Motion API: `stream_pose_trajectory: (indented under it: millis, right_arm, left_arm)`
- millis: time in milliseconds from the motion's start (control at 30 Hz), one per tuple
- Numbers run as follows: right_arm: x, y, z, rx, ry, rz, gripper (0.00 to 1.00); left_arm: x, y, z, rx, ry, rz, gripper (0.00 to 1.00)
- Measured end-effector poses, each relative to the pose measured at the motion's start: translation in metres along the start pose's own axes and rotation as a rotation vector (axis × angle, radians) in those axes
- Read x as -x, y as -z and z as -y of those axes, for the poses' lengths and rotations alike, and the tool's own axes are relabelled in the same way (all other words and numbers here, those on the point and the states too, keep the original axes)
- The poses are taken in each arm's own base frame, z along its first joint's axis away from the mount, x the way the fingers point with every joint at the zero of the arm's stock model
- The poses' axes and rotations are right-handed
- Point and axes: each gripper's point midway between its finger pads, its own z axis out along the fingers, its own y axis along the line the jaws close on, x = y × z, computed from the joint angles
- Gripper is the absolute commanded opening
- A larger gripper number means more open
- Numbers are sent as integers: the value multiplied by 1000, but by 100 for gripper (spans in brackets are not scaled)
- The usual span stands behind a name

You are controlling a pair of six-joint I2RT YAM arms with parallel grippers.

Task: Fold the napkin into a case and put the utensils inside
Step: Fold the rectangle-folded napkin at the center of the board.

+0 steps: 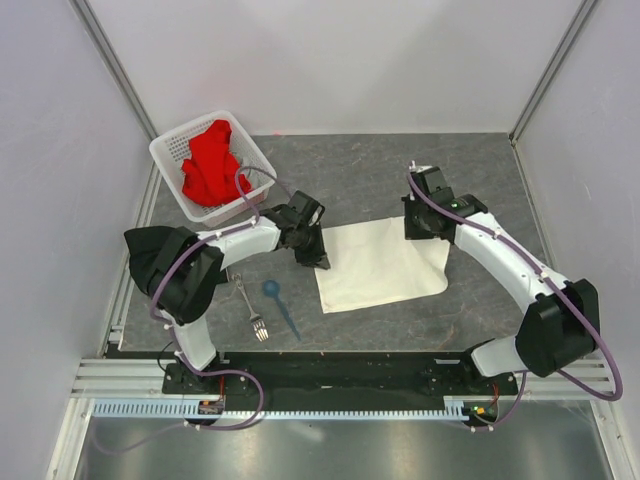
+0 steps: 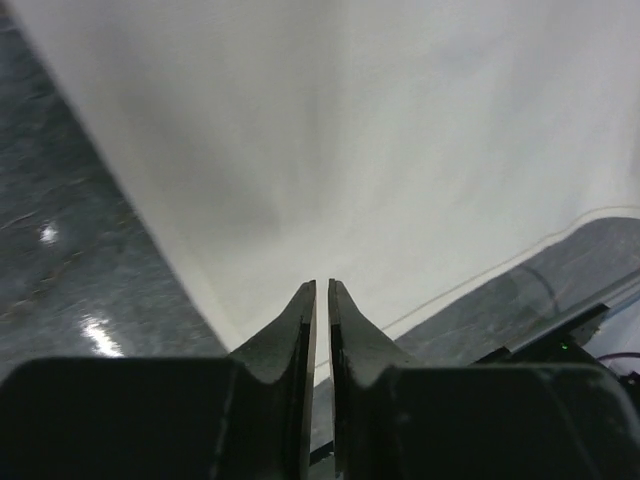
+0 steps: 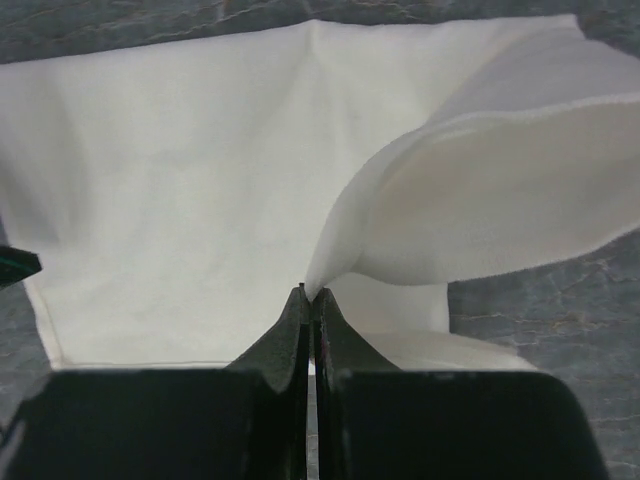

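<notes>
The cream-white napkin (image 1: 380,268) lies in the middle of the grey table, and no narrow case shape shows. My left gripper (image 1: 320,258) is at its left corner. In the left wrist view the jaws (image 2: 322,285) stand a thin slit apart with the napkin (image 2: 400,150) corner between them. My right gripper (image 1: 418,232) is at the far right corner. In the right wrist view it (image 3: 312,292) is shut on a raised flap of the napkin (image 3: 180,180), which curls up to the right. The silver fork (image 1: 252,310) and blue spoon (image 1: 278,300) lie left of the napkin.
A white perforated basket (image 1: 170,150) holding a red cloth (image 1: 212,165) stands at the back left. A black thing lies under the left arm. White walls close in the table on three sides.
</notes>
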Motion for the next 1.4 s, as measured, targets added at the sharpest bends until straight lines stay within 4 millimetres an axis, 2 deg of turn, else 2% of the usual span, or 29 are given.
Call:
stream_pose_trajectory:
  millis: [133, 300, 533, 733, 1167, 1400]
  right_arm:
    - [-5, 6, -39, 67, 33, 6, 0]
    - [-19, 4, -84, 152, 21, -19, 0]
    - [-39, -16, -130, 229, -12, -76, 0]
    - [-52, -24, -149, 263, -30, -119, 0]
    - [-50, -23, -169, 328, -138, -137, 0]
    - [-57, -33, -178, 349, -156, -174, 0]
  left_arm:
    - [-27, -10, -41, 87, 31, -49, 14]
    - [-29, -9, -41, 71, 18, -32, 13]
    - [-29, -9, -42, 54, 12, -10, 13]
    - [-30, -7, -43, 46, 7, 9, 13]
    - [-31, -6, -45, 40, 4, 25, 12]
    - [-31, -6, -45, 35, 2, 30, 12]
